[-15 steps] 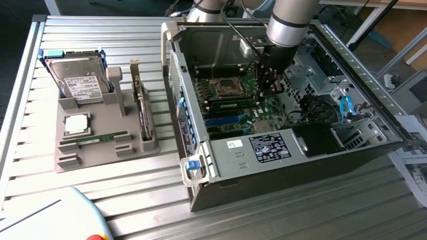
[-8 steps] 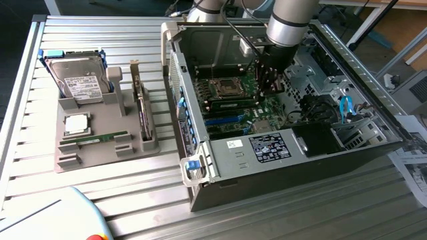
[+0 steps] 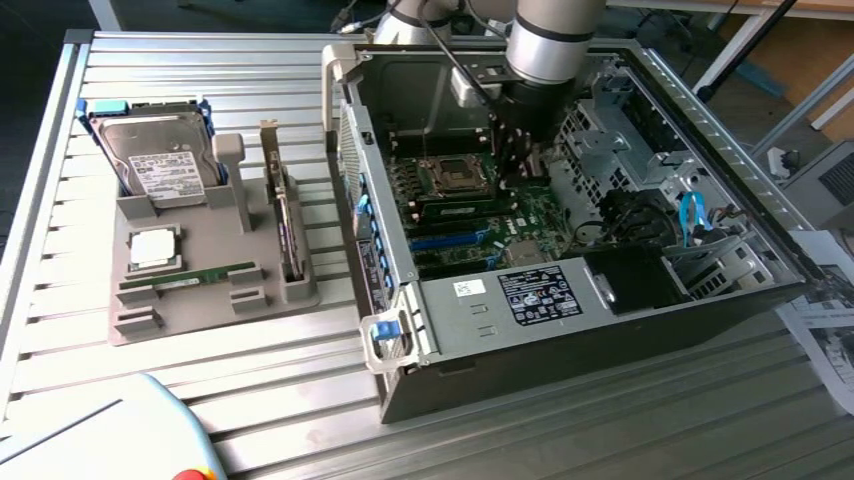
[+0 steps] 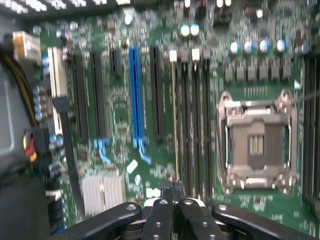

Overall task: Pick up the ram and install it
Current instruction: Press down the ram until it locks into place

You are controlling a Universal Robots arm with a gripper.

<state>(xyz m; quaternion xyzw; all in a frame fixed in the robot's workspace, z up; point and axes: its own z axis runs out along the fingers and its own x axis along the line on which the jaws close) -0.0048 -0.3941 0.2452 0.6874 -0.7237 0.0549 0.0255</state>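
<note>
Currently ram [image 3: 187, 277] in holder [image 3: 187, 315]; end effector [image 4: 173, 186] (closed) inside case [image 3: 574, 345].

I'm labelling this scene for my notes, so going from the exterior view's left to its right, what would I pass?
hard drive → expansion card → CPU socket → gripper → blue cable

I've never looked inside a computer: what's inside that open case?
A green motherboard with an empty processor socket, long card slots and a blue cable. The robot's arm reaches in and covers part of the board; the gripper hangs over the slots.
</note>
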